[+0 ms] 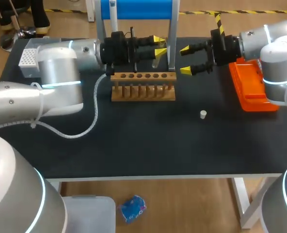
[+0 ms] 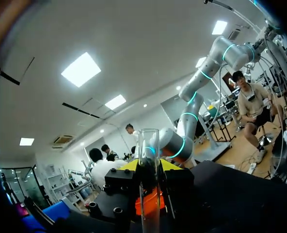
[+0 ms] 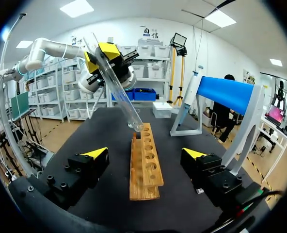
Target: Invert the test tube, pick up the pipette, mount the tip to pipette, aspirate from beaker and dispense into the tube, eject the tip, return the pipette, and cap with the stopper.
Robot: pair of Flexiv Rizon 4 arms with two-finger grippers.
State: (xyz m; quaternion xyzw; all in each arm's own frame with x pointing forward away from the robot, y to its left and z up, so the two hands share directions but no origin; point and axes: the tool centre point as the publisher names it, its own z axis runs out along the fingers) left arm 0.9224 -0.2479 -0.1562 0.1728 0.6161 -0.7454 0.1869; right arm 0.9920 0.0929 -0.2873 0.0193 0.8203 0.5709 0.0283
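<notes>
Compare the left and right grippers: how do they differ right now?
Grip: the left gripper has its fingers shut on the test tube; the right gripper holds nothing.
Spread: the left gripper's fingers stand close together, the right gripper's wide apart.
Place: the left gripper is over the wooden rack, the right gripper off the rack's end, facing along it.
Shared: yellow tips, and they point toward each other.

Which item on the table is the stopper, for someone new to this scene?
Start at the black table and find the wooden rack. Right of it, short of the orange tray, the stopper sits alone: a small white cylinder, touching nothing.
</notes>
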